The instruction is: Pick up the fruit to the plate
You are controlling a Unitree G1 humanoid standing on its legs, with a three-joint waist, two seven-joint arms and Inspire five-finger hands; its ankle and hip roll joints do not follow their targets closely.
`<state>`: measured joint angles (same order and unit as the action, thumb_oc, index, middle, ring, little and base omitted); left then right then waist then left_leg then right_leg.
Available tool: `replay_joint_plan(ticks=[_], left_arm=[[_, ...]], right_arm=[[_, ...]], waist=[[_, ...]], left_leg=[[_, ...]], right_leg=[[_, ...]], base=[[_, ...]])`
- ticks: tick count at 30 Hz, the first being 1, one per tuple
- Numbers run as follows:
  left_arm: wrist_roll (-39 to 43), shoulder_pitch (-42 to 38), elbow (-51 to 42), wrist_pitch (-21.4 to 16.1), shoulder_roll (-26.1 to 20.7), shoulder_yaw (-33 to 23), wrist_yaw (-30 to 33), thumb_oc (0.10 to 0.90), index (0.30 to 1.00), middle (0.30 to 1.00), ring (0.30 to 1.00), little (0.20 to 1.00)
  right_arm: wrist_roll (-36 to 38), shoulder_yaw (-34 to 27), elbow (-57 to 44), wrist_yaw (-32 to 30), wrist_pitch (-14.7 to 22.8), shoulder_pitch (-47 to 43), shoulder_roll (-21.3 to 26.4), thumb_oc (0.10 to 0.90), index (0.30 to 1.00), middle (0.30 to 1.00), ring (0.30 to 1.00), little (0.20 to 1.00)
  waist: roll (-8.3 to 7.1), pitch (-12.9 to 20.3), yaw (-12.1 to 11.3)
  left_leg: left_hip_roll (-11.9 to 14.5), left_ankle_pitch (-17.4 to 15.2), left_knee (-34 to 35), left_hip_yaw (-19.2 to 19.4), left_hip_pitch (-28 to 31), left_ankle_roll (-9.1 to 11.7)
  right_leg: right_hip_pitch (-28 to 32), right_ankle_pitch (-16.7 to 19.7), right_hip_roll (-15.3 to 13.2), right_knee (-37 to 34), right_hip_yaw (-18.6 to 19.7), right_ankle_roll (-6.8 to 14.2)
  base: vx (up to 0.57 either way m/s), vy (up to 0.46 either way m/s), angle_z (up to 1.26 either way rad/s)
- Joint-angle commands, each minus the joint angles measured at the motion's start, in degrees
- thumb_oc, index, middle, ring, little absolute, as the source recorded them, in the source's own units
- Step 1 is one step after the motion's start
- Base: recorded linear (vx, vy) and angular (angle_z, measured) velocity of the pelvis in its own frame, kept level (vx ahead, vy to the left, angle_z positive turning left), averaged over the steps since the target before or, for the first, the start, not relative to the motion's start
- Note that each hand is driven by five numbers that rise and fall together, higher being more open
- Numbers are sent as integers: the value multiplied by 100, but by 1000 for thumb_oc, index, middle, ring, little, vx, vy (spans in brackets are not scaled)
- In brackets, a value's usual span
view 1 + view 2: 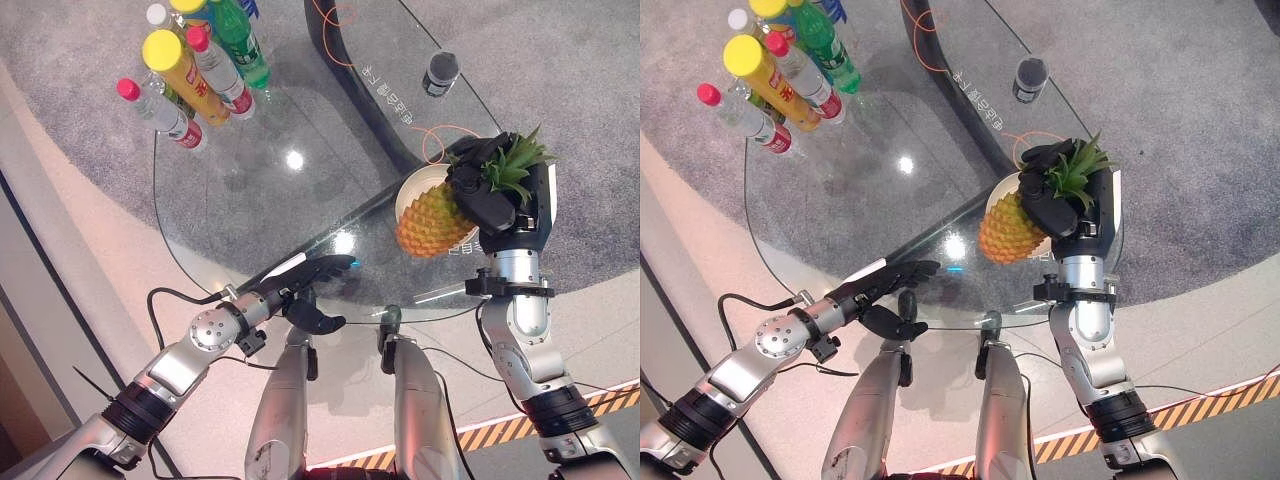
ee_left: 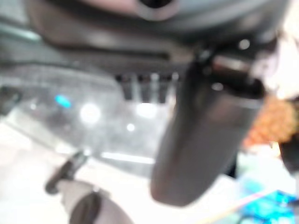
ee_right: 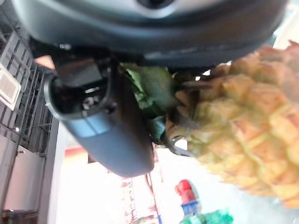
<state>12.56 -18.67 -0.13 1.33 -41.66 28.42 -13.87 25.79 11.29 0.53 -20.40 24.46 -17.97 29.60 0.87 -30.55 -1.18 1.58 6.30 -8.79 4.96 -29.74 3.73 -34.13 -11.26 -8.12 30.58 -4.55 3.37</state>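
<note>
A yellow-orange pineapple with a green leafy crown hangs tilted over a white plate at the right side of the glass table. My right hand is shut round the top of the fruit at its crown; the right wrist view shows the pineapple right beside the thumb. Most of the plate is hidden under the fruit. My left hand lies open with straight fingers over the table's near edge, holding nothing; its thumb fills much of the left wrist view.
Several bottles with red, yellow and white caps stand in a cluster at the far left of the round glass table. A dark cup sits at the far right on the glass beside a dark curved strip. An orange cable loops near the plate.
</note>
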Motion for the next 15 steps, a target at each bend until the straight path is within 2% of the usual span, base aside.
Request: replay_joint_plan(ticks=[1,2,3,4,7,10,15], left_arm=[[51,-269,-634,-227,-197,-110,179,800,900,900,900,900],[89,-261,-604,-194,-191,-113,254,800,900,900,900,900],[106,-263,-599,-184,-192,-110,271,800,900,900,900,900],[170,-281,-564,-117,-154,-88,379,800,900,900,900,900],[152,-377,-504,27,-80,22,585,800,900,900,900,900],[122,-429,-506,125,-82,127,633,800,900,900,900,900],[250,-508,-393,129,-119,282,761,800,900,900,900,900]], right_arm=[[-878,-391,-1185,-650,322,-798,452,100,300,300,300,200],[-1326,-398,-1103,-1061,237,-827,474,100,300,300,300,200],[-1466,-409,-1076,-1190,210,-841,483,100,300,300,300,200],[-2319,-429,-990,-1942,-66,-902,516,100,300,300,300,200],[-3381,-359,-773,-2898,-527,-1156,596,100,300,300,300,200],[-3759,-213,-534,-3389,-753,-1473,729,100,300,300,300,200],[-3546,54,-108,-3876,-468,-1819,765,100,300,300,300,200]], waist=[[-149,76,180],[-140,76,168],[-139,76,165],[-131,76,155],[-99,76,118],[-54,76,42],[33,76,-25]], left_leg=[[-300,-849,-1117,14,-3,-179],[-306,-863,-1132,12,-28,-188],[-309,-866,-1139,16,-42,-190],[-319,-873,-1173,20,-99,-193],[-322,-875,-1220,11,-208,-202],[-355,-882,-1254,-22,-339,-210],[-374,-845,-1260,-37,-566,-199]], right_leg=[[562,1374,69,-1605,-523,258],[533,1359,66,-1577,-525,263],[521,1356,62,-1569,-528,267],[464,1353,56,-1535,-527,275],[350,1357,37,-1477,-541,294],[232,1374,34,-1466,-554,303],[7,1390,37,-1429,-575,296]], base=[[0,0,0],[0,0,0],[-5,1,4],[-7,2,4],[-3,1,1],[3,-17,5],[-13,3,5]])
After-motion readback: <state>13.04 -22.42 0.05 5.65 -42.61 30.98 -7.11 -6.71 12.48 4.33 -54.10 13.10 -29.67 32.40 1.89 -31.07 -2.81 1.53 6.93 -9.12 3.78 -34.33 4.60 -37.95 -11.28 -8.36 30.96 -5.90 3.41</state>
